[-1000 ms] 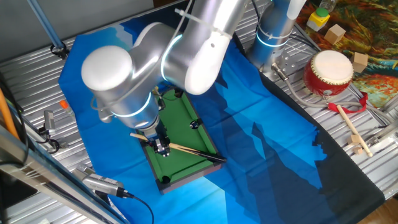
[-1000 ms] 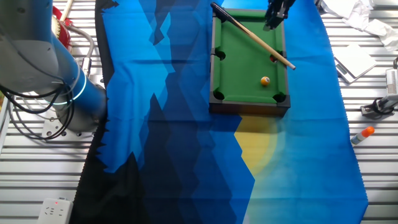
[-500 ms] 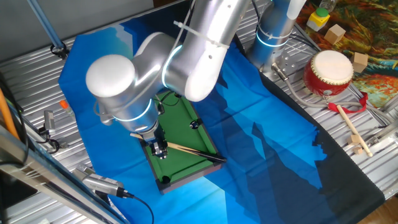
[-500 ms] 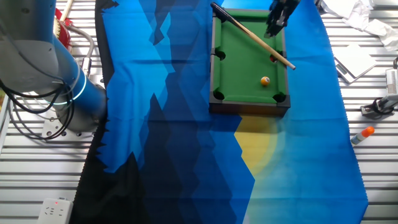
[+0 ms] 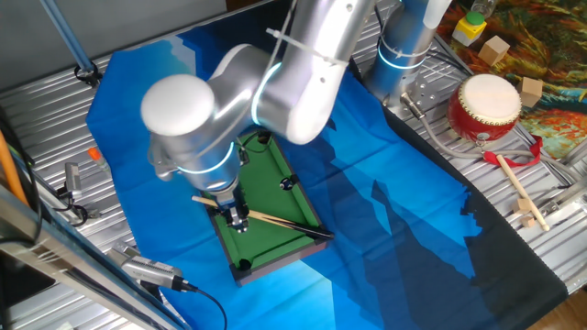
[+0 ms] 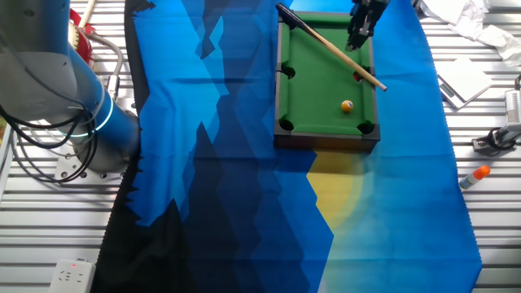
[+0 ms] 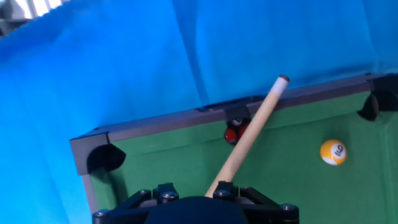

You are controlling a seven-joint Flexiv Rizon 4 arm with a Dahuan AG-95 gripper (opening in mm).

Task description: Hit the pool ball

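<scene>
- The claw [image 6: 359, 32] hangs low over the far end of the little green pool table [image 6: 321, 81], right at the wooden cue stick [image 6: 330, 45].
- The claw is partly open, and it does not grip the stick.
- The pool ball [image 6: 348, 106] sits on the green felt near a corner pocket, apart from the stick.
- A tiny red ball [image 7: 232, 134] sits just beside the stick.

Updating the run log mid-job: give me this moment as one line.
gripper: above cue stick, not gripping it | cue stick: across mini pool table, tip over rail | pool ball: on felt, untouched, right of cue | red ball: beside cue
</scene>
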